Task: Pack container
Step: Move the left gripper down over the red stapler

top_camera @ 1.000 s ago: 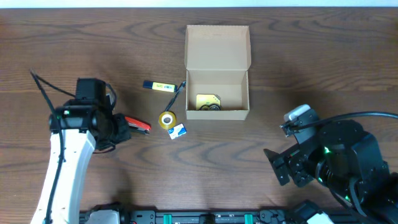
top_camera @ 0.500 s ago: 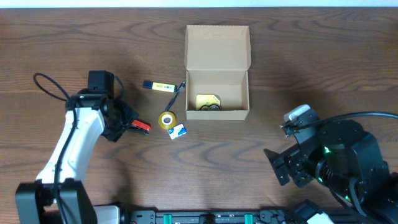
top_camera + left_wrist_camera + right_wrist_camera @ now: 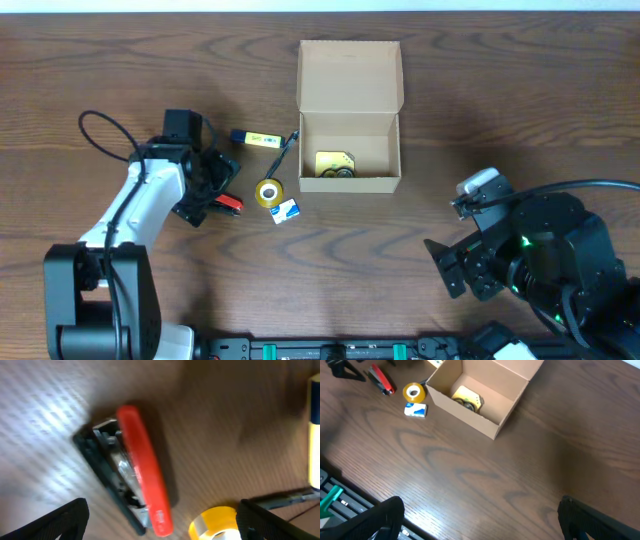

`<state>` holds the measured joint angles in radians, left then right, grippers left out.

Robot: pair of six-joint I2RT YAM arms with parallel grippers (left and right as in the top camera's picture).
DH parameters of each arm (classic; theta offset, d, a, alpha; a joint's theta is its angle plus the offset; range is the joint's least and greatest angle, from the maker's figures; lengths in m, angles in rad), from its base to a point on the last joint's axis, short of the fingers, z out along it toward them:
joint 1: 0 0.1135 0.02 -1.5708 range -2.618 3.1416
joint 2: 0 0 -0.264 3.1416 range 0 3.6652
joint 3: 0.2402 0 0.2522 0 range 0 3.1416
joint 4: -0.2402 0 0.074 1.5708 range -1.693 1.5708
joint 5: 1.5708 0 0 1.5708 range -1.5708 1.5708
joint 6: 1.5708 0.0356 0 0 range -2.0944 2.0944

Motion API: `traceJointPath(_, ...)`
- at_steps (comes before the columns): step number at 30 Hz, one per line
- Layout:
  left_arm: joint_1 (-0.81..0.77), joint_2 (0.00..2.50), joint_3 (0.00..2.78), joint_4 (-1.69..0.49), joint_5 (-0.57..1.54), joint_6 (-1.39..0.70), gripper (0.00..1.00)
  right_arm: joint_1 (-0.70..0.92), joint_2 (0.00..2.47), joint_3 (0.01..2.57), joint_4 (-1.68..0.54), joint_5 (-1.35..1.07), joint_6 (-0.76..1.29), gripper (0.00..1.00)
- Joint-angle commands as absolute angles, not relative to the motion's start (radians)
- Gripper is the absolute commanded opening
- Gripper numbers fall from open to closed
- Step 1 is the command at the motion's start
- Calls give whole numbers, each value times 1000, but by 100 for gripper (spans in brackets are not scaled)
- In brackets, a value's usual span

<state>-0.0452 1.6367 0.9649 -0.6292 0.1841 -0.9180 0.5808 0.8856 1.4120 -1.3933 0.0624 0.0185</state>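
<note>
Left gripper (image 3: 213, 190), centre-left, stands spread wide astride the red stapler (image 3: 142, 485), gripping nothing. Container (image 3: 350, 78), upper centre, sits mouth up, long axis left-right, lid flap laid back toward the top edge; tape roll (image 3: 268, 192) near its lower-left corner, open table (image 3: 480, 120) to its right. Right gripper (image 3: 447, 268), lower right, gapes wide and empty.

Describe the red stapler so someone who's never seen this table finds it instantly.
Start at the open cardboard box in the table's far middle. Left of its front corner sits a yellow tape roll, and just left of that lies the stapler, at the open left gripper. It is the only red thing, with a black-and-metal base.
</note>
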Motion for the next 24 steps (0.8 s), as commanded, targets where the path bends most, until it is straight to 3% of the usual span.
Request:
traceJointPath(1, -49, 1654, 958, -627, 204, -929, 95, 565, 884, 1411, -1393, 63, 33, 99)
traceJointPath(11, -54, 1655, 958, -630, 170, -1001, 100, 565, 884, 1411, -1393, 62, 33, 99)
traceJointPath(12, -56, 1655, 958, -633, 161, -1012, 93, 565, 884, 1411, -1393, 62, 33, 99)
traceJointPath(14, -65, 1655, 958, -654, 109, -1081, 89, 565, 884, 1411, -1393, 62, 33, 99)
traceJointPath(24, -117, 1656, 958, -677, -14, -1221, 89, 565, 884, 1411, -1393, 62, 33, 99)
